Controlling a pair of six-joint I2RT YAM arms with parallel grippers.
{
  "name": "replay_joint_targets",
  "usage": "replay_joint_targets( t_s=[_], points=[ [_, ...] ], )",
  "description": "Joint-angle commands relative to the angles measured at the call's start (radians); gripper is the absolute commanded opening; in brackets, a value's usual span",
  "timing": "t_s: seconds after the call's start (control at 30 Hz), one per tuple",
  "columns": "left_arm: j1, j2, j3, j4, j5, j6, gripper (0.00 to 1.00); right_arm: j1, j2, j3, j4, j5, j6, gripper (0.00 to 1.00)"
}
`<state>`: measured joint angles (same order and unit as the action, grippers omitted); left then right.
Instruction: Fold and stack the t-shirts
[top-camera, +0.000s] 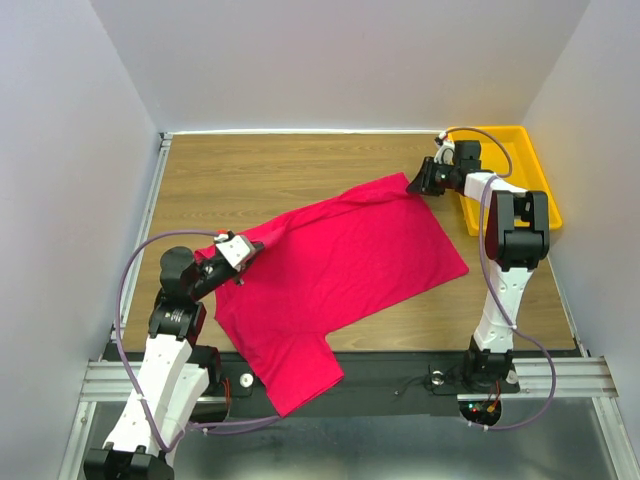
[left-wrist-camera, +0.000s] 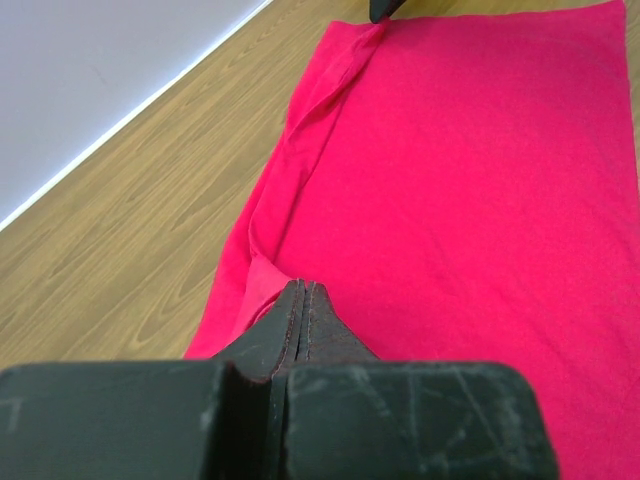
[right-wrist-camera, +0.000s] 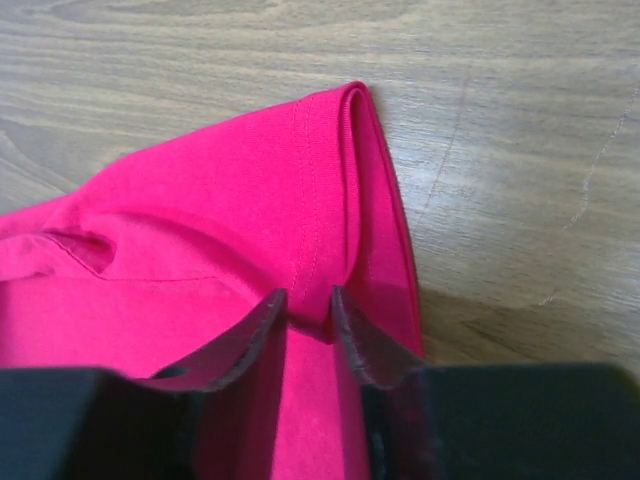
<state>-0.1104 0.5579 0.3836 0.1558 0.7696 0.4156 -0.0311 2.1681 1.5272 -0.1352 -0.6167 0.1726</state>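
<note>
T-shirt (top-camera: 340, 260) mid-fold: left gripper (left-wrist-camera: 301, 290) pinches its edge, right gripper (right-wrist-camera: 308, 300) narrow, corner between its jaws; clamp, then lay the fold down and release.

The setting is a robotics laboratory test cell. A wood-grain laminate counter (top-camera: 300, 170) is boxed in on three sides by plain white panel walls (top-camera: 340, 60). A white-and-black jointed left robot arm (top-camera: 165, 370) and a matching right robot arm (top-camera: 500, 290) are bolted to a silver slotted aluminium rail (top-camera: 560, 378) at the near edge. Loose grey-purple cables (top-camera: 125, 300) are looped beside the arms. A yellow plastic tray (top-camera: 525, 160) is set at the far right corner.
</note>
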Motion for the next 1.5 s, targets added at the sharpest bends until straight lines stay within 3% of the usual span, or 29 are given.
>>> replay_joint_targets(
  t_s=[0.0, 0.33, 0.53, 0.93, 1.33, 1.47],
  points=[
    [-0.005, -0.021, -0.015, 0.030, -0.003, 0.014, 0.00, 0.005, -0.013, 0.036, -0.001, 0.014, -0.007, 0.26],
    [-0.008, -0.021, -0.006, 0.004, -0.058, 0.038, 0.00, 0.003, -0.037, 0.082, -0.001, 0.072, -0.036, 0.04],
    [-0.011, -0.016, -0.005, -0.001, -0.044, 0.046, 0.00, 0.003, -0.027, 0.126, -0.001, 0.127, -0.053, 0.01],
    [-0.015, 0.017, 0.020, -0.022, 0.037, 0.051, 0.00, 0.003, 0.033, 0.165, -0.041, 0.132, -0.119, 0.06],
    [-0.025, 0.077, 0.040, -0.022, 0.083, 0.049, 0.00, 0.003, 0.016, 0.152, -0.044, 0.150, -0.130, 0.18],
    [-0.028, 0.076, 0.043, -0.030, 0.068, 0.051, 0.00, 0.003, -0.019, 0.131, -0.043, 0.138, -0.137, 0.27]
  ],
)
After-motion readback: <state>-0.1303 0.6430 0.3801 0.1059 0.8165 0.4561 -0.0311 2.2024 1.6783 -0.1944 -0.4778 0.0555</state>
